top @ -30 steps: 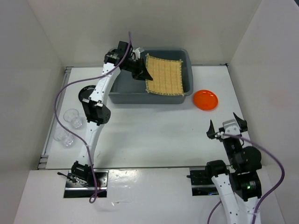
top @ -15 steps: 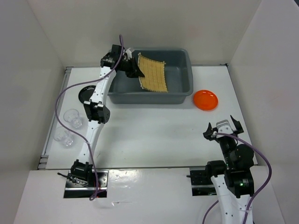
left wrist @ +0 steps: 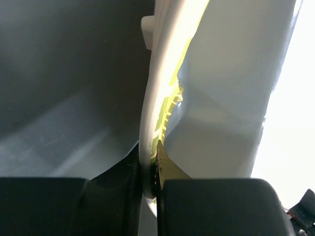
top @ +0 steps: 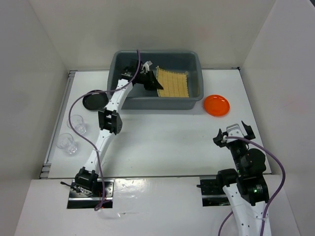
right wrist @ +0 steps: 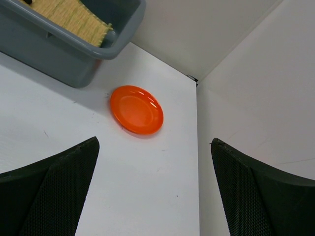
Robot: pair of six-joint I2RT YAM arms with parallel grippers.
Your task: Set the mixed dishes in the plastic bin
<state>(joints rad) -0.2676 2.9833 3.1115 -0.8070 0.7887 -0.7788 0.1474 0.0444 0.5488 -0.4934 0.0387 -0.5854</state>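
Observation:
The yellow woven mat (top: 173, 83) lies tilted inside the dark grey plastic bin (top: 194, 61) at the back of the table. My left gripper (top: 149, 81) is inside the bin, shut on the mat's left edge; the left wrist view shows the mat's pale edge (left wrist: 165, 98) pinched between the jaws of the left gripper (left wrist: 155, 167). The orange plate (top: 216, 104) sits right of the bin, also in the right wrist view (right wrist: 136, 109). The black plate (top: 93, 101) and two glass cups (top: 78, 125) (top: 67, 143) sit at the left. My right gripper (top: 233, 133) is open and empty, near the orange plate.
White walls enclose the table on three sides. The bin's near wall (right wrist: 59, 54) and the mat's corner (right wrist: 74, 17) show in the right wrist view. A metal strip (top: 49, 152) runs along the table's left edge beside the cups.
My left gripper has moved down into the bin with the mat, which now lies lower and flatter. My right gripper has shifted slightly left.

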